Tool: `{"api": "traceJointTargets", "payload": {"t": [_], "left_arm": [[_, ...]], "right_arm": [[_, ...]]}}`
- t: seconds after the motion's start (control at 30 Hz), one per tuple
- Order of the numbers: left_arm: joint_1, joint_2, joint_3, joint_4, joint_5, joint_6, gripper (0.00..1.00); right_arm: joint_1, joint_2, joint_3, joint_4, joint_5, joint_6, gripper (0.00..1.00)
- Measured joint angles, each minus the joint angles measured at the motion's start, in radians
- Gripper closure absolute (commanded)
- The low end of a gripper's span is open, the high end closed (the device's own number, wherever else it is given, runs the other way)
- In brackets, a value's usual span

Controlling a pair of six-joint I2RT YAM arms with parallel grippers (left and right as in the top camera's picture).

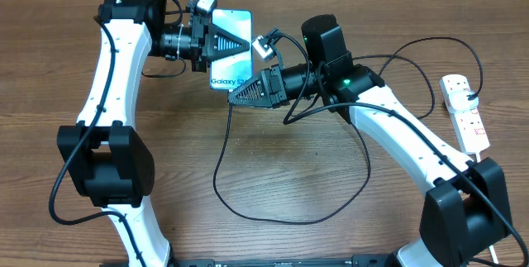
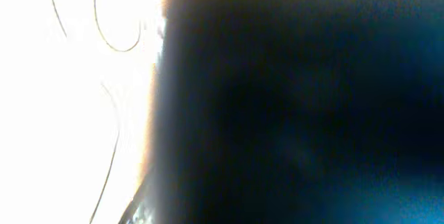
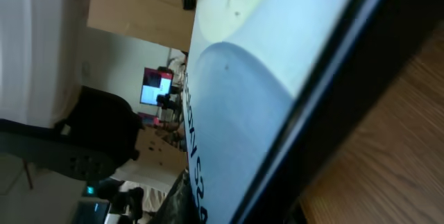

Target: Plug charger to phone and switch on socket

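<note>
The phone [image 1: 240, 21], its light-blue screen reading "Galaxy S", is held up at the back centre by my left gripper [image 1: 238, 44], which is shut across its middle. In the left wrist view a dark blurred mass [image 2: 312, 113] fills most of the frame, and the fingers do not show. My right gripper [image 1: 235, 98] is at the phone's lower edge, shut on the tip end of the charger's thin black cable [image 1: 221, 155]. The connector tip is hidden. The right wrist view shows the phone screen [image 3: 236, 113] very close. The white socket [image 1: 464, 112] lies at the far right.
The black cable [image 1: 430, 44] loops across the wooden table [image 1: 331, 193] in front of the arms and arcs back to the socket. The socket's thick white cord [image 1: 483, 150] runs towards the right arm's base [image 1: 459, 217]. The left arm's base [image 1: 107, 164] stands at the left.
</note>
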Motion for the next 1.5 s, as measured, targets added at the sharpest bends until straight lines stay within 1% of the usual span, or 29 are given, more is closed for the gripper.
{"api": "traceJointTargets", "payload": {"t": [0.43, 0.63, 0.87, 1.07, 1.1, 1.13, 1.17, 1.23, 1.33, 1.5], "left_arm": [[0.01, 0.0, 0.0, 0.005, 0.067, -0.006, 0.96], [0.01, 0.0, 0.001, 0.009, 0.07, 0.0, 0.96], [0.01, 0.0, 0.006, 0.01, 0.086, 0.004, 0.96], [0.011, 0.0, 0.009, 0.007, 0.093, 0.005, 0.96], [0.011, 0.0, 0.009, 0.005, 0.093, 0.007, 0.96], [0.011, 0.0, 0.009, 0.002, 0.093, 0.009, 0.96], [0.011, 0.0, 0.009, 0.0, 0.087, 0.008, 0.96], [0.003, 0.0, 0.006, -0.029, 0.039, 0.009, 0.96], [-0.039, 0.0, 0.002, -0.034, -0.019, 0.009, 0.96], [-0.062, 0.0, 0.002, -0.034, -0.045, 0.009, 0.96]], "right_arm": [[-0.001, 0.0, 0.0, 0.119, -0.021, 0.085, 0.96], [0.001, 0.0, 0.0, 0.128, -0.005, 0.116, 0.96], [0.005, 0.0, -0.011, 0.21, 0.003, 0.187, 0.96], [0.002, 0.0, -0.011, 0.224, 0.009, 0.212, 0.96], [0.002, 0.0, -0.011, 0.224, 0.009, 0.214, 0.58], [0.002, 0.0, -0.011, 0.224, 0.008, 0.216, 0.23], [0.002, 0.0, -0.011, 0.232, 0.016, 0.216, 0.01], [-0.004, 0.0, -0.006, 0.276, 0.058, 0.194, 0.0], [-0.016, -0.003, -0.005, 0.274, 0.066, 0.132, 0.0], [-0.027, -0.003, -0.005, 0.256, 0.07, 0.091, 0.0]]}}
